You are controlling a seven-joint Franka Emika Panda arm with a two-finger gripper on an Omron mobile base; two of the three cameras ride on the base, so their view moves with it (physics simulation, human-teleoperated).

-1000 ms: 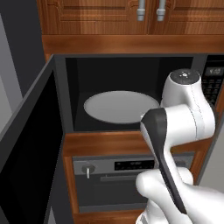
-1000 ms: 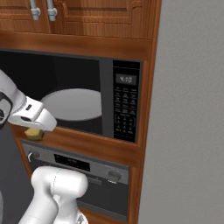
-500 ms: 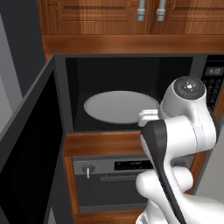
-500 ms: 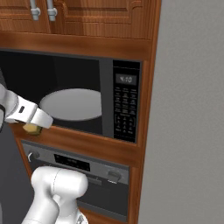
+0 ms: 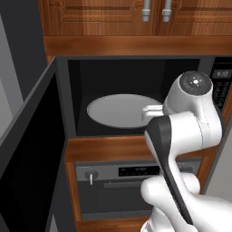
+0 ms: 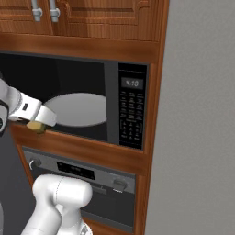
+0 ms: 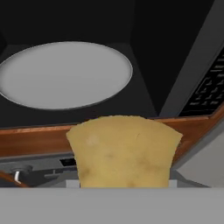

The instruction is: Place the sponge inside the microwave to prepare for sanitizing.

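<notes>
My gripper point(image 6: 37, 123) is clamped on the sponge point(image 7: 124, 151), which sits just outside the open microwave point(image 6: 110, 98), level with the wooden ledge point(image 7: 39, 138) below its opening. Risk one: the sponge appears low against that ledge; advancing without lift could snag it and pull it from my hold. Risk two: releasing short of the turntable plate point(image 5: 120, 110) would drop it on the ledge or towards the oven point(image 5: 113, 181) beneath. The open door point(image 5: 27, 149) stands well apart on the left.
</notes>
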